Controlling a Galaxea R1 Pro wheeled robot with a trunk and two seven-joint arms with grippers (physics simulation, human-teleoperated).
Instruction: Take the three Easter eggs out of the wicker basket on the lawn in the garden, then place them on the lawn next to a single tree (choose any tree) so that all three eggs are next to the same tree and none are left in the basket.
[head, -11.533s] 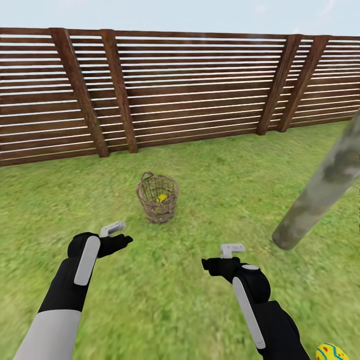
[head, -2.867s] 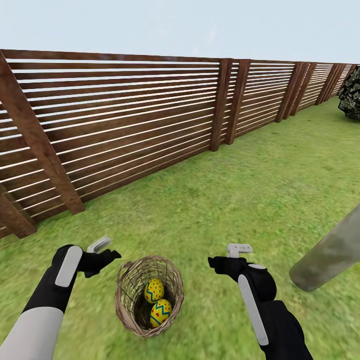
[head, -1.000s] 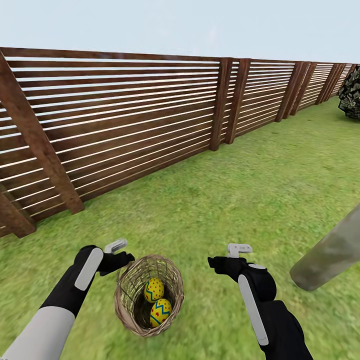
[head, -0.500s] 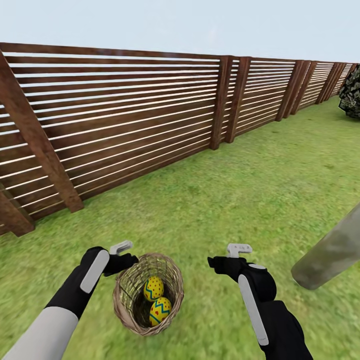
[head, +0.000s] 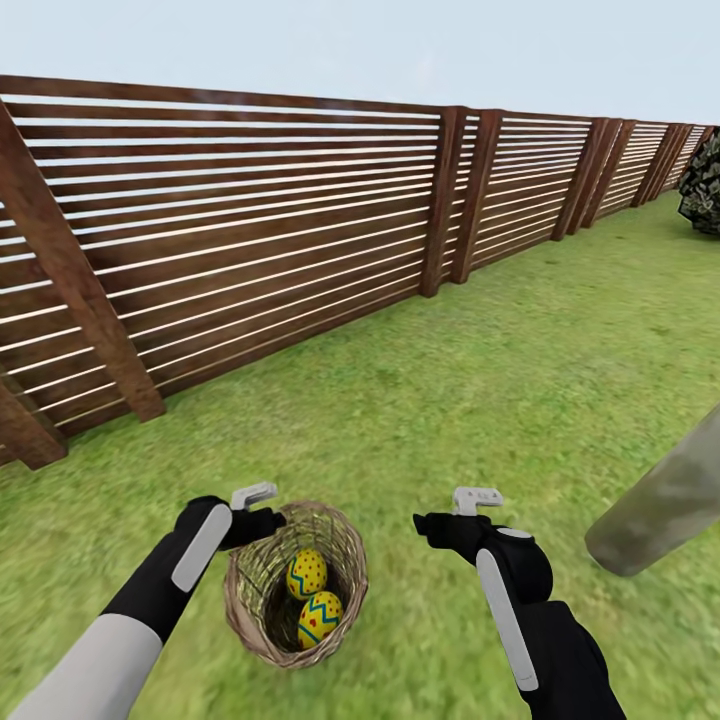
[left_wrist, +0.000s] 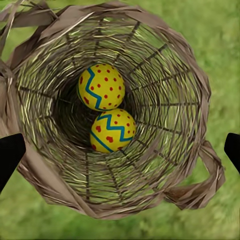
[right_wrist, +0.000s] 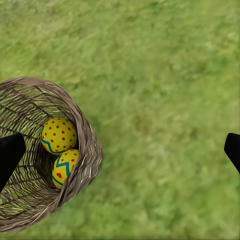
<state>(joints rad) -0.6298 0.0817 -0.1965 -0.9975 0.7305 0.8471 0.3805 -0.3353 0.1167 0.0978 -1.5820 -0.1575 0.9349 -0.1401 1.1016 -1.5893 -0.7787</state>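
Mottled green grass of the lawn (head: 520, 380) stretches from the robot's base to a brown wooden fence of horizontal slats (head: 300, 220), which runs from the near left away to the far right, where a dark-leaved bush (head: 702, 185) stands at the far right edge under a pale sky. Near the robot, slightly left of centre, sits the small round brown open-weave wicker basket (head: 342, 540) with its thick braided rim, standing upright on the grass. Inside it lie two small yellow Easter eggs with blue zigzag bands and red dots, touching each other: the farther egg (head: 306, 574) and the nearer egg (head: 320, 620); in the left wrist view they rest at the bottom of the weave, one (left_wrist: 101, 86) just beside the other (left_wrist: 113, 130). The left gripper (head: 262, 522) hovers at the far left rim of the basket, above its opening; its black fingers (left_wrist: 10, 155) are spread wide apart at the two sides of the left wrist view, holding nothing. The right gripper (head: 432, 524) hangs over bare grass to the right of the basket, apart from it; its fingers (right_wrist: 10, 152) are likewise spread wide and empty, with the basket (right_wrist: 85, 130) off to one side in the right wrist view. At the near right, the thick pale grey-green mottled trunk of the leaning tree (head: 665, 505) meets the lawn, well apart from the basket.
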